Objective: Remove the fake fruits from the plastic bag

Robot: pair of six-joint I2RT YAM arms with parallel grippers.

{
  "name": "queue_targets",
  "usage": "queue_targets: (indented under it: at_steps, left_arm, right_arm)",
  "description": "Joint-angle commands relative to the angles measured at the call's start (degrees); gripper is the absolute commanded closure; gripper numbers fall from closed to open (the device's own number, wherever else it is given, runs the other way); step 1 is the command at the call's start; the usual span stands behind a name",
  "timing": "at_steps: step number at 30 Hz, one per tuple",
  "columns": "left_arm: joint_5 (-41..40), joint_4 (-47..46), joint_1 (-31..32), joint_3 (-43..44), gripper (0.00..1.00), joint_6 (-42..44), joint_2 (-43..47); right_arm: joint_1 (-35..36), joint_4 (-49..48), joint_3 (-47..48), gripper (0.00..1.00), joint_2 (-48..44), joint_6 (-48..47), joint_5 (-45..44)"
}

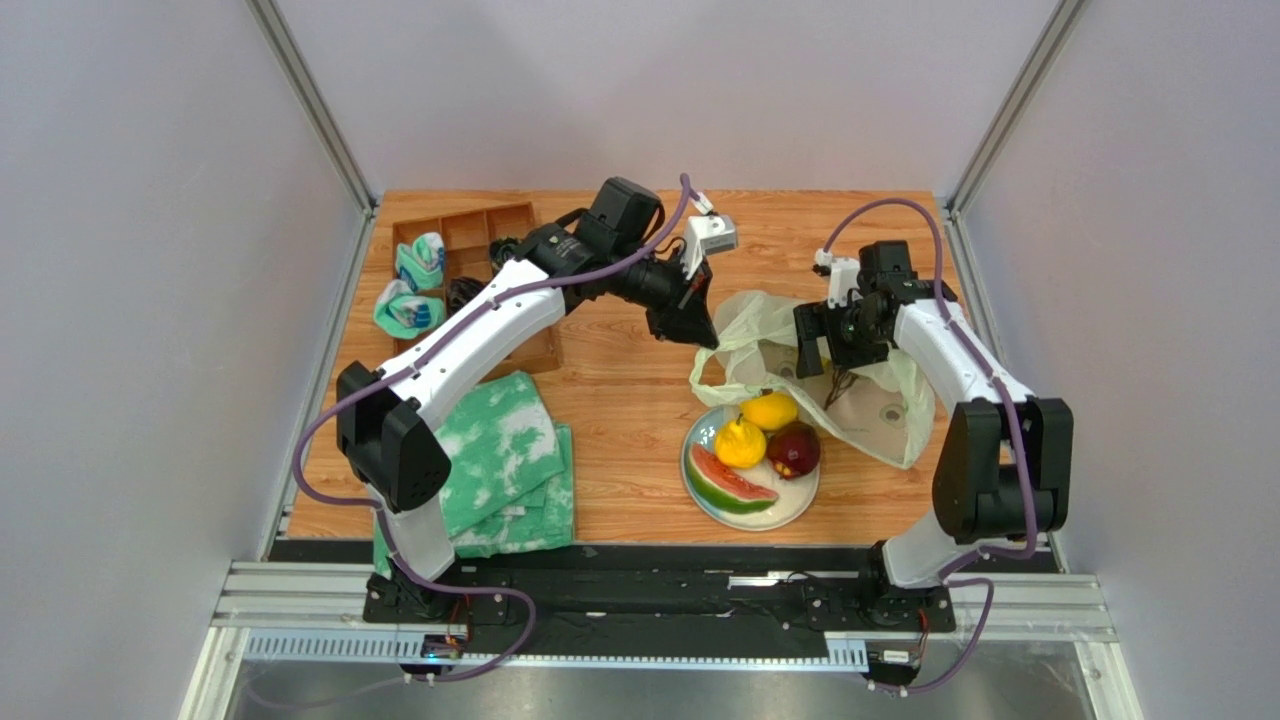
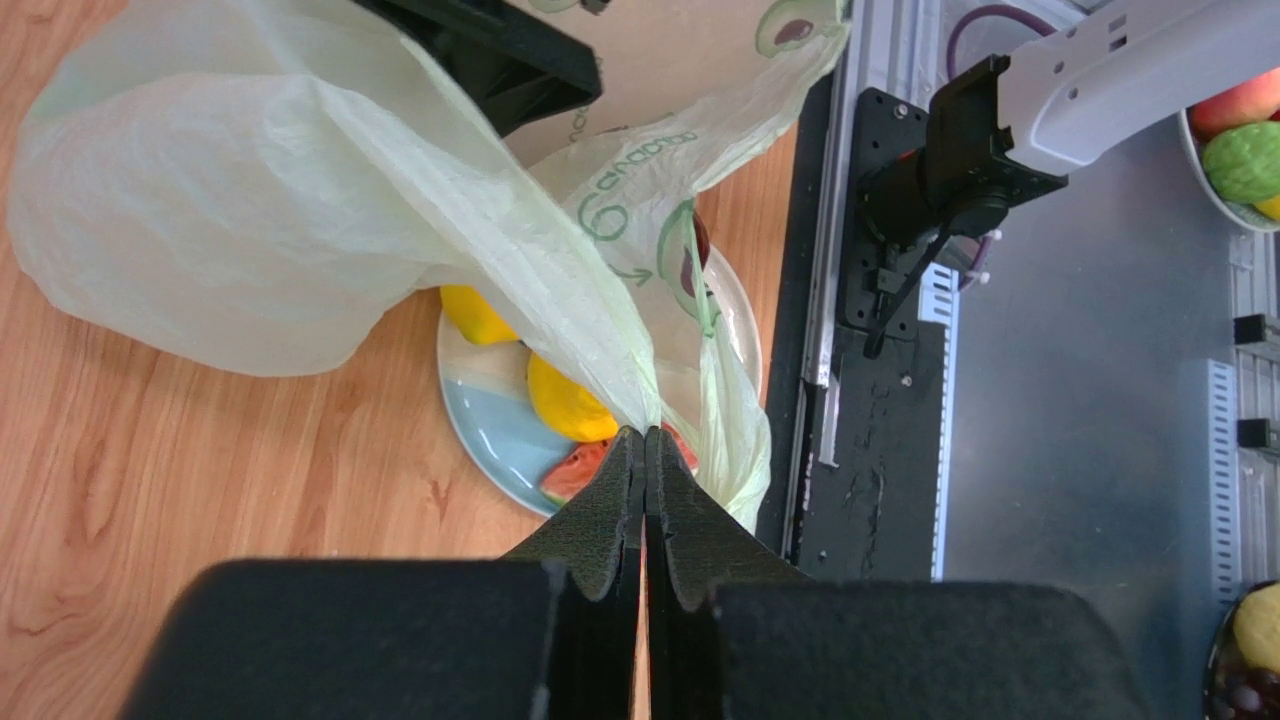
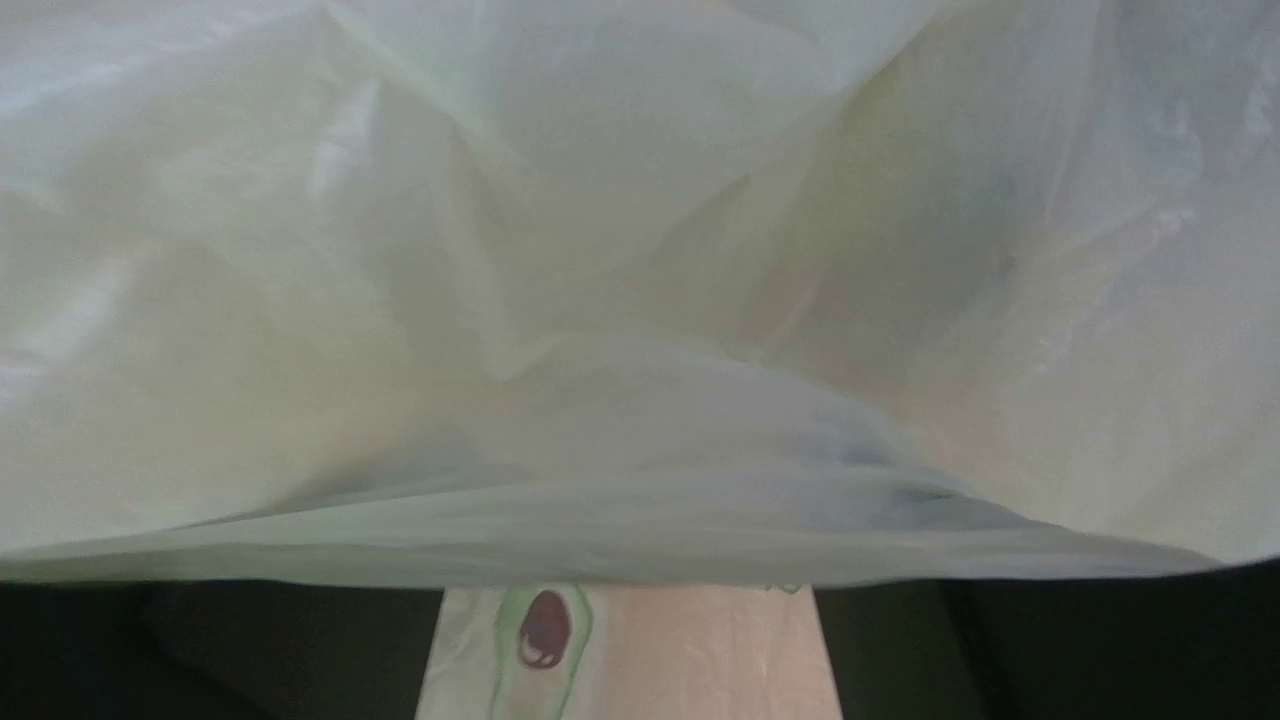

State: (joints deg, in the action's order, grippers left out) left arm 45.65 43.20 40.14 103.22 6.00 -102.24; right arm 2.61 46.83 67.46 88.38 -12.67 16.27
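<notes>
Hold bag (image 2: 226,195) edge high and taut with left jaws clamped on it, above plate (image 2: 481,428) of fruits (image 1: 739,444) on table (image 1: 631,405); steer right jaws, buried in film, open-or-shut unclear, deep without snagging plastic.

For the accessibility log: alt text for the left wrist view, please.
The left gripper is shut on a pinched fold of the pale yellow-green plastic bag, which billows up and left over the wooden table. Behind the bag, a blue-and-cream plate holds two yellow fruits and a watermelon slice.
</notes>
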Motion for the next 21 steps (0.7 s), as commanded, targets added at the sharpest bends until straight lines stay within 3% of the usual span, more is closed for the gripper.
queue_targets:
  at_steps: [1,4,11,14,19,21]
  left_arm:
    - [1.3,0.8,0.5,1.7,1.00,1.7,1.5]
    - [1.5,0.8,0.6,1.5,1.00,2.1,1.4]
    - [1.4,-0.6,1.3,2.7,1.00,1.0,0.0]
    - [0.1,-2.7,1.3,3.7,1.00,-1.2,-0.6]
    - [-2.0,-3.7,1.3,8.5,1.00,-2.1,-1.4]
    - [-2.8,-3.6,1.3,9.6,1.00,-1.7,-1.5]
  right_arm:
    - [0.0,-5.6,3.7,0.11,3.8,5.9,-6.7]
    - [0.1,-6.0,5.5,0.05,6.4,6.4,-7.0]
    - [0.8,-2.9,11.9,0.09,7.8,6.1,-6.3]
    - [1.7,-3.3,10.2,0.14,1.1,4.7,-4.6]
    - [2.4,-20.1,-4.8,0.13,-12.9,-1.2,-7.7]
    - [2.4,-19.3,-4.8,0.15,-14.5,-3.6,-6.8]
